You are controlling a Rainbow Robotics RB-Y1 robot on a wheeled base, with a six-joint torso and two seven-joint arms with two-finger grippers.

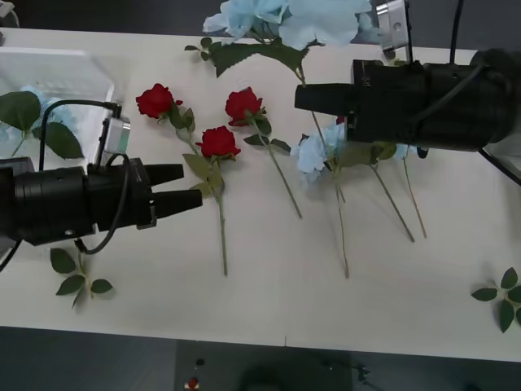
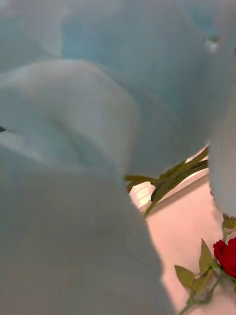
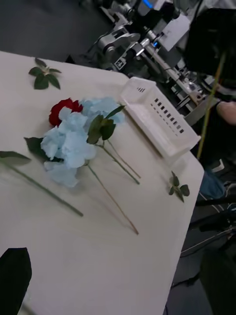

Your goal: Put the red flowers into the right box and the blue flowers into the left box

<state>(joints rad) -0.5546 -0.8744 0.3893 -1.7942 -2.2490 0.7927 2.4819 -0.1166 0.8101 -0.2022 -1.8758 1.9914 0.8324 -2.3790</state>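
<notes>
Three red flowers [image 1: 155,99], [image 1: 242,104], [image 1: 217,142] lie on the white table [image 1: 269,277] between the arms. Another red flower [image 3: 64,109] lies against a blue flower [image 3: 73,142] on the table; that blue flower [image 1: 313,151] sits just under my right arm. My right gripper [image 1: 299,96] hangs above the table, shut on a lifted blue flower [image 1: 285,18] whose petals [image 2: 98,147] crowd its wrist camera and whose stem [image 3: 210,103] dangles below. My left gripper [image 1: 183,189] is open and holds nothing, left of the roses. The left box [image 1: 49,61] holds a blue flower with leaves [image 1: 20,110]. The right box [image 3: 157,115] stands near the table's right edge.
Loose leaf sprigs lie at the front left [image 1: 77,277] and the front right [image 1: 501,297] of the table. Long stems [image 1: 342,228] trail toward the front edge. Machinery and a seated person are beyond the right box.
</notes>
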